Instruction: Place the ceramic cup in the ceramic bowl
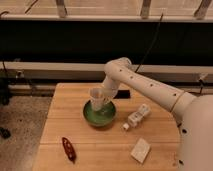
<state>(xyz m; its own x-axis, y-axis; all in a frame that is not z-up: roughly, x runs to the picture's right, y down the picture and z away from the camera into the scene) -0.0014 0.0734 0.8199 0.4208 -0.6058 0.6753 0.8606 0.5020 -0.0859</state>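
The cream-white ceramic cup (96, 97) is tilted over the left part of the green ceramic bowl (100, 115), which sits near the middle of the wooden table (85, 145). My gripper (104, 97) is at the end of the white arm, right against the cup's right side, above the bowl. The cup's lower part reaches down past the bowl's rim; I cannot tell whether it rests inside.
A clear plastic bottle with a white cap (137, 117) lies right of the bowl. A flat beige block (140, 150) lies at the front right. A red object (68, 148) lies at the front left. A dark ledge and rails run behind the table.
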